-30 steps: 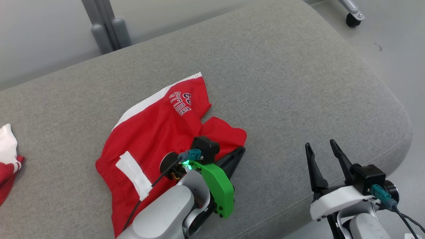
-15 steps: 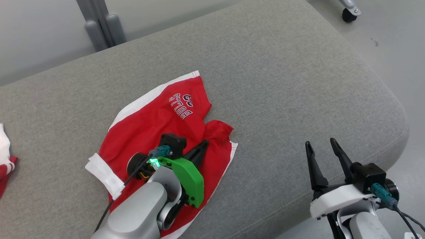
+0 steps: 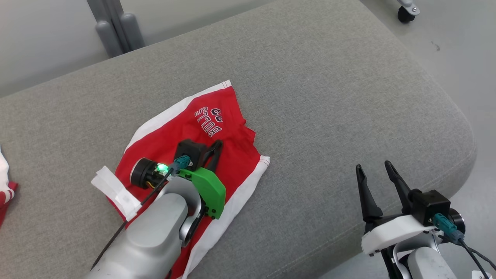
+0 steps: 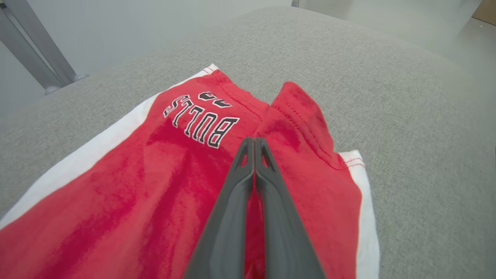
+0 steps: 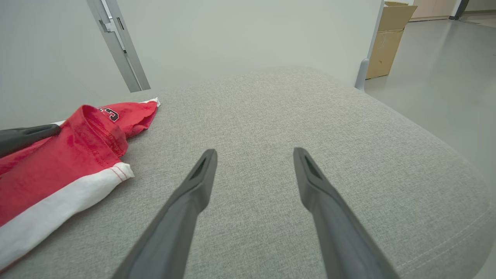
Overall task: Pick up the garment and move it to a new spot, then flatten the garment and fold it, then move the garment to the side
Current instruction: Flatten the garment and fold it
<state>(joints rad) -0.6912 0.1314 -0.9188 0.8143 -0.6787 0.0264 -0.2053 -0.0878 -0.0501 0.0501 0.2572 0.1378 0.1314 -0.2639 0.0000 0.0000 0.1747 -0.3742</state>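
The garment [image 3: 174, 131] is a pair of red shorts with white side stripes and "BULLS" lettering, lying crumpled on the grey cushion. My left gripper [image 3: 219, 144] sits over its middle, fingers pressed together on a raised fold of the red cloth. In the left wrist view the shut left gripper [image 4: 254, 140] points at the lettering on the garment [image 4: 155, 174], and a ridge of fabric rises just to its right. My right gripper [image 3: 372, 167] stands open over bare cushion near the front right edge, well clear of the shorts. The right wrist view shows the garment [image 5: 58, 162] at the left of the open right gripper [image 5: 254, 152].
The grey cushion [image 3: 329, 97] stretches wide to the right and back, rounding off at its right edge. Another red and white cloth [image 3: 6, 186] lies at the far left. A grey metal post [image 3: 112, 27] stands behind, and a cardboard box [image 5: 391, 35] sits on the floor beyond.
My left gripper has moved left and back across the shorts, drawing their right edge over so that a white stripe now faces up. The right gripper has held still.
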